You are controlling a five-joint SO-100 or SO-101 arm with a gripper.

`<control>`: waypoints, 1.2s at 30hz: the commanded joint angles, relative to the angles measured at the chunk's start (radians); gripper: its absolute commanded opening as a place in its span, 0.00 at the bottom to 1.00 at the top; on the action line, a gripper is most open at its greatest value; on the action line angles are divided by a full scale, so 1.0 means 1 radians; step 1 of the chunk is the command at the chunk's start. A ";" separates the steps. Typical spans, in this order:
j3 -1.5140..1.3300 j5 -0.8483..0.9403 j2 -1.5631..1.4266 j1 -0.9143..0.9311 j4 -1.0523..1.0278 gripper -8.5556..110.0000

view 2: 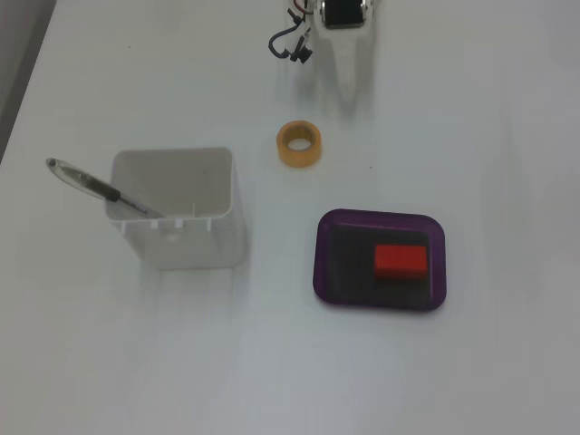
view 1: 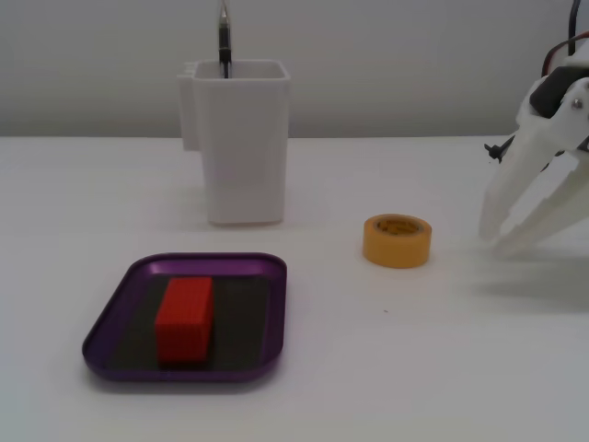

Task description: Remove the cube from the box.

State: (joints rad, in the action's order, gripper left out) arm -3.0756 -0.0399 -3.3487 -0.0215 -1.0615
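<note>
The red cube [view 1: 185,318] lies inside the shallow purple box [view 1: 208,263], on its dark bottom, nearer the tray's right end in a fixed view from above [view 2: 400,262]. The box's rim [view 2: 381,217] sits on the white table. My white gripper [view 1: 495,238] hangs at the far right of a fixed view, fingertips just above the table and slightly apart, holding nothing. From above the gripper [view 2: 352,89] is at the top edge, well away from the box, with the yellow tape roll between them.
A yellow tape roll [view 1: 397,240] lies between gripper and box, and also shows from above [view 2: 299,144]. A tall white square container [view 1: 241,147] with a pen [view 1: 223,37] stands behind the box. A black cable [view 2: 292,43] hangs from the arm.
</note>
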 commanded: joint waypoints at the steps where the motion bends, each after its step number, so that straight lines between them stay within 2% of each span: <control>1: -0.008 0.006 -0.046 0.009 0.017 0.07; 21: 0.011 0.020 -0.043 0.014 0.003 0.07; 25: 0.184 0.170 -0.026 0.075 0.017 0.07; 28: 0.331 0.275 -0.002 0.048 0.017 0.07; 31: 0.436 0.319 0.143 -0.009 0.003 0.07; 36: 0.661 0.314 0.600 -0.052 0.035 0.07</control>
State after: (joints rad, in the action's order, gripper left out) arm -2.5725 0.2684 -3.0296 -0.0491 -1.0569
